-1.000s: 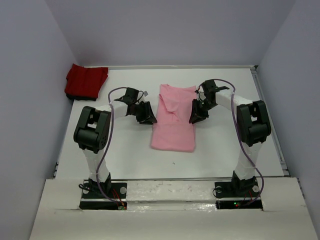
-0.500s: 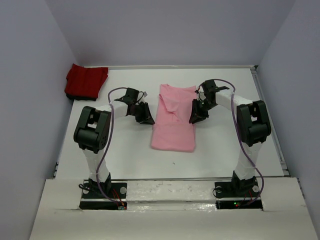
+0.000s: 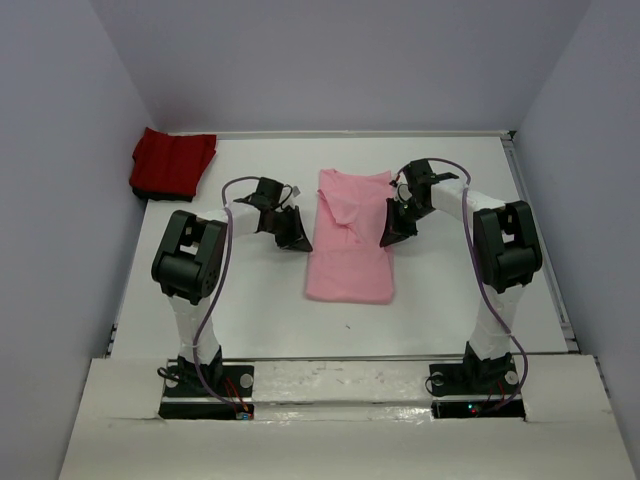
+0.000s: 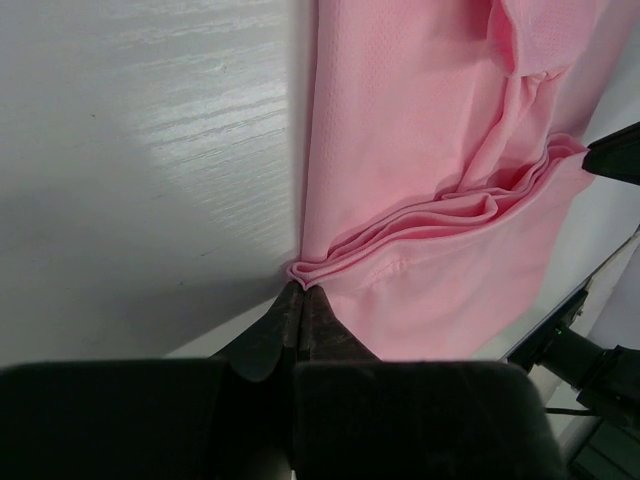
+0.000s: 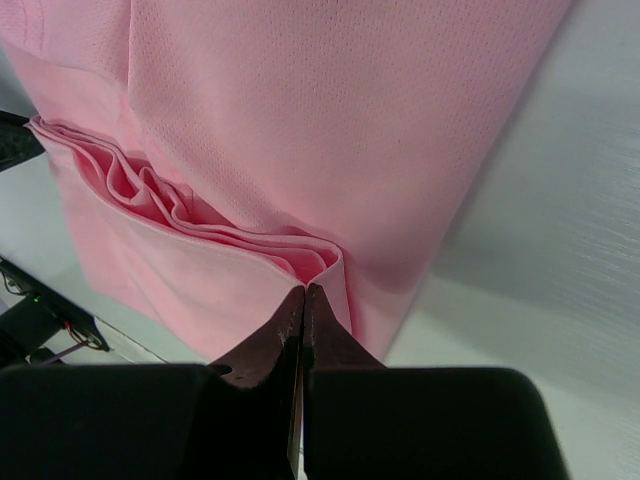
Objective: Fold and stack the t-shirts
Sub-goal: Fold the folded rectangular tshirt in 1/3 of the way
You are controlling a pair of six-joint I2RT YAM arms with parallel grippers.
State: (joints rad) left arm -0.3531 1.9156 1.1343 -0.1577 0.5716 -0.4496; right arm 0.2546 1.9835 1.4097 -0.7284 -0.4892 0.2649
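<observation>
Left gripper [image 3: 298, 236] and right gripper [image 3: 389, 234] pinch opposite side edges of the pink t-shirt [image 3: 348, 255], fingers closed on cloth. A matched hold — apparently to lift a fold.

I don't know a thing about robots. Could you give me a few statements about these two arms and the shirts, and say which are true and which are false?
1. The pink shirt lies on the table between the two arms. True.
2. The red shirt is stacked on the pink shirt. False: it lies apart, in the far left corner of the table.
3. The left gripper and the right gripper are both shut, each pinching a side edge of the pink shirt. True.
4. The pink shirt lies perfectly smooth. False: a ridge of bunched folds runs across it from one gripper to the other.
</observation>
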